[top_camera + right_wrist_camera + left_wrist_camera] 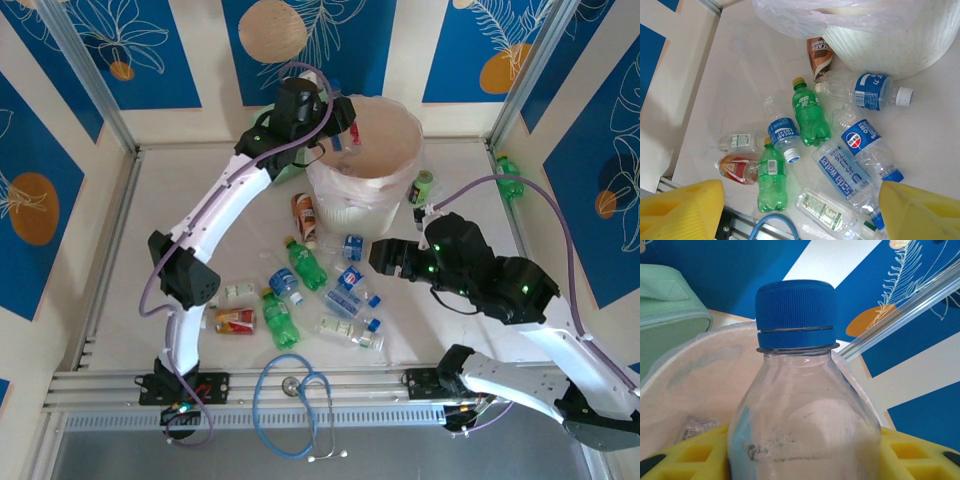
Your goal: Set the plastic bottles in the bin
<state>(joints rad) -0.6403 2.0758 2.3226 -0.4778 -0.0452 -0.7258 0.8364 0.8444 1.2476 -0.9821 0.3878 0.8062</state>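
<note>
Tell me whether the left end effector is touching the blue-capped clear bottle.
Touching. The left wrist view shows the left end effector closed on the bottle, yellow fingers against both sides.

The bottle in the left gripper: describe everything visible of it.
The bottle is clear plastic, seemingly empty, with faint dark scuffs on its wall. A ribbed blue screw cap with its ring closes the neck. The left gripper is shut on its body, a yellow finger at each side, and the cap end points away from the wrist. It is held over the pale, bag-lined bin.
</note>
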